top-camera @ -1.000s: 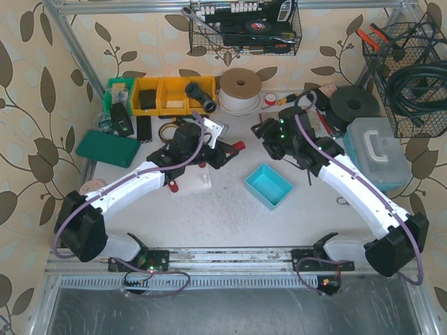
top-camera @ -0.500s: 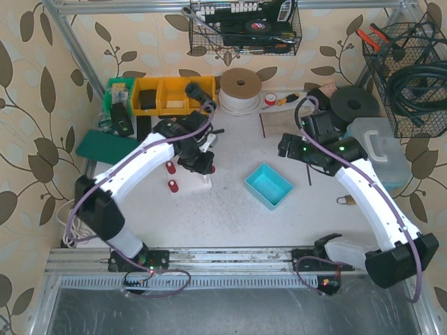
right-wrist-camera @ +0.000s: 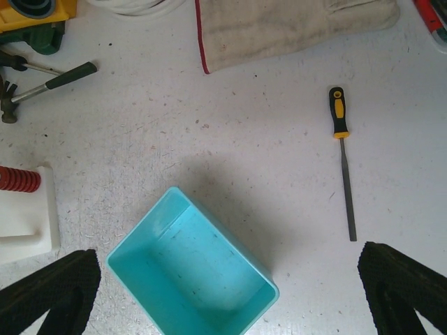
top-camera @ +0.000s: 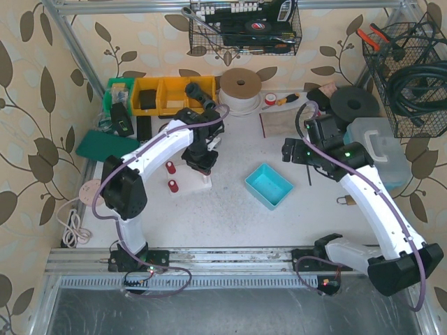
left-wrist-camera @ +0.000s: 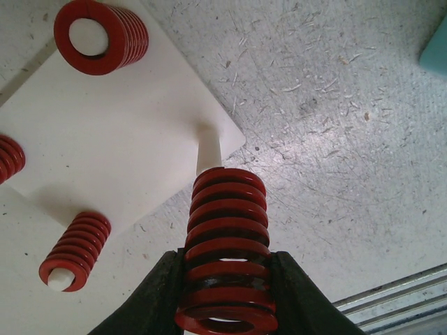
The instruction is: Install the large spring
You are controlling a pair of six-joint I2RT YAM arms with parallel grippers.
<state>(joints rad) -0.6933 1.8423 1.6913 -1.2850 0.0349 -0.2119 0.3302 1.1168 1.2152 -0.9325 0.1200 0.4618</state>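
My left gripper (left-wrist-camera: pixel 225 283) is shut on the large red spring (left-wrist-camera: pixel 225 230) and holds it upright over a bare white peg (left-wrist-camera: pixel 208 150) at the corner of the white block (left-wrist-camera: pixel 119 132). The spring's lower end is just at the peg's tip; I cannot tell whether they touch. In the top view the left gripper (top-camera: pixel 199 159) hangs over the block (top-camera: pixel 200 180). Other red springs sit on pegs of the block (left-wrist-camera: pixel 101 35), (left-wrist-camera: pixel 75 241). My right gripper (right-wrist-camera: pixel 223 279) is wide open and empty behind and to the right of the teal bin (right-wrist-camera: pixel 192 269).
A yellow-handled file (right-wrist-camera: pixel 342 160) lies right of the bin and a work glove (right-wrist-camera: pixel 293 28) behind it. Two small red springs (top-camera: pixel 171 176) stand on pegs at the left end of the block. Yellow bins (top-camera: pixel 164 95), a white roll (top-camera: pixel 240 89) and a grey case (top-camera: pixel 377 150) line the back and right.
My left gripper has carried the spring from right of the block to over its peg. My right arm has drawn back to the right, away from the left gripper.
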